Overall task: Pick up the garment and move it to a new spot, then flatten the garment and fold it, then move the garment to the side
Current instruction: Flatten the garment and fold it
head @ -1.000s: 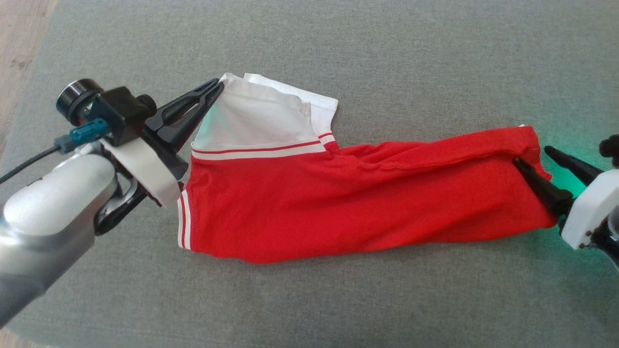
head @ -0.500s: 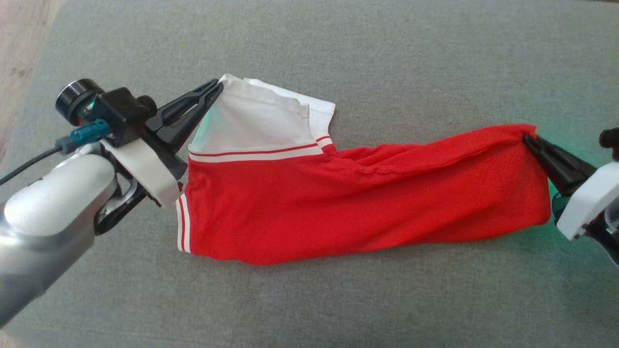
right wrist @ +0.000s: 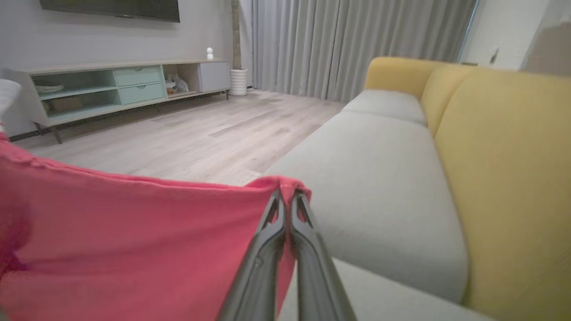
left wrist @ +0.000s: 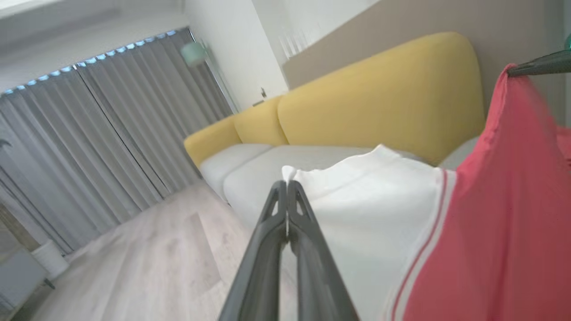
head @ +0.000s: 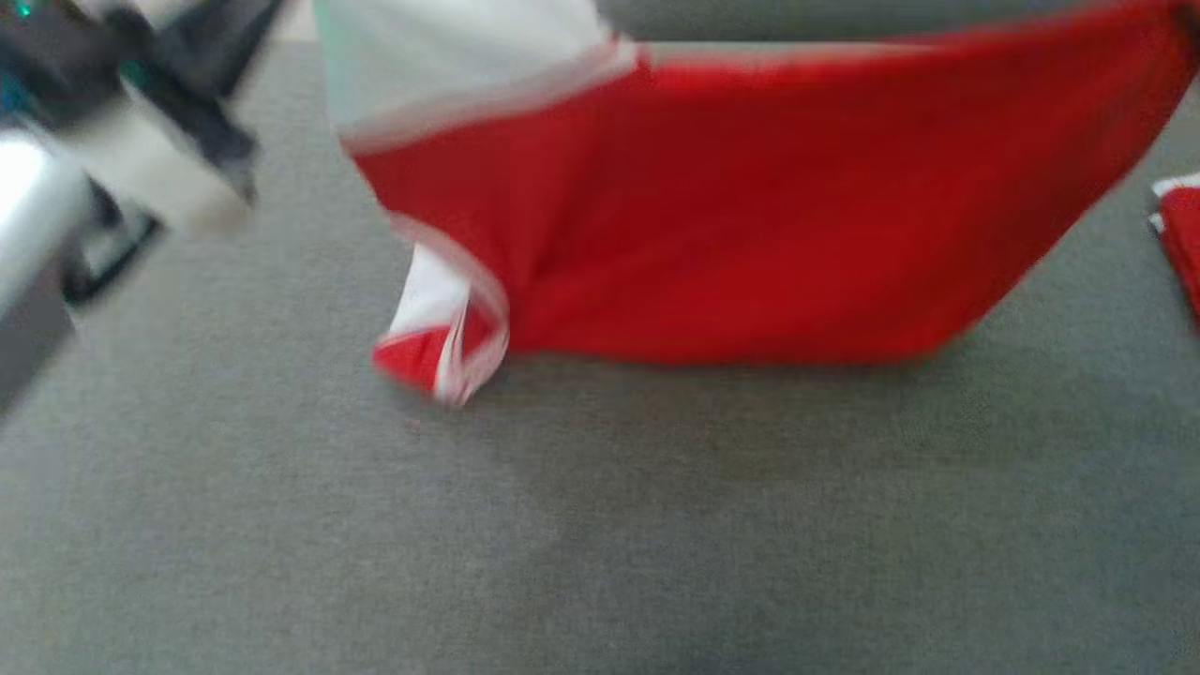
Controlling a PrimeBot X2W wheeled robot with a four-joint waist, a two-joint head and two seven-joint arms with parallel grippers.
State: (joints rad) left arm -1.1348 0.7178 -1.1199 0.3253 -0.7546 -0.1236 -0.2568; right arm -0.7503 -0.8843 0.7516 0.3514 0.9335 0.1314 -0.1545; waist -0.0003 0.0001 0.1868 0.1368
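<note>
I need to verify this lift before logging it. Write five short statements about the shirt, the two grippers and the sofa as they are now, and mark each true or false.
1. The left gripper is shut on the white end of the shirt. True.
2. The right gripper is open and clear of the shirt. False: it is shut on a red corner.
3. The shirt lies flat on the grey cushion. False: it hangs stretched between the two grippers.
4. The backrest behind the cushion is yellow. True.
5. The shirt is blue and white. False: it is red and white.
</note>
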